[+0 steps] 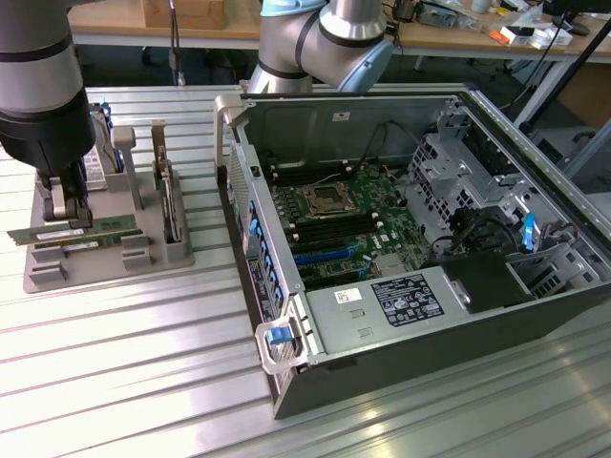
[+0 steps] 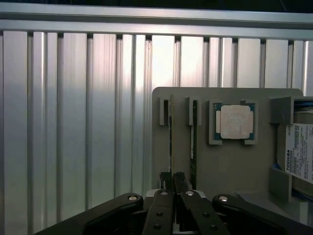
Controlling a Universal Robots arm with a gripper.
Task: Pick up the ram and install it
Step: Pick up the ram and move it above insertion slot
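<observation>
One end effector [image 1: 67, 218] clamped on ram [image 1: 110, 227] edge at grey holder [image 1: 143, 258], open ribbed table [image 1: 134, 372] alongside

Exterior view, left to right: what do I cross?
Gripper shut on the ram → upright board → CPU socket → power supply label → blue tab.

The ram [image 1: 91, 229] is a long, thin green circuit-board stick with a white label on its face. It stands on its long edge, running nearly level with a slight tilt. The pincer [image 1: 69, 221] is clamped on it near its middle, just over the grey holder [image 1: 143, 256] at the exterior view's left. In the wrist view the ram [image 2: 170, 137] appears edge-on as a dark narrow strip.
</observation>
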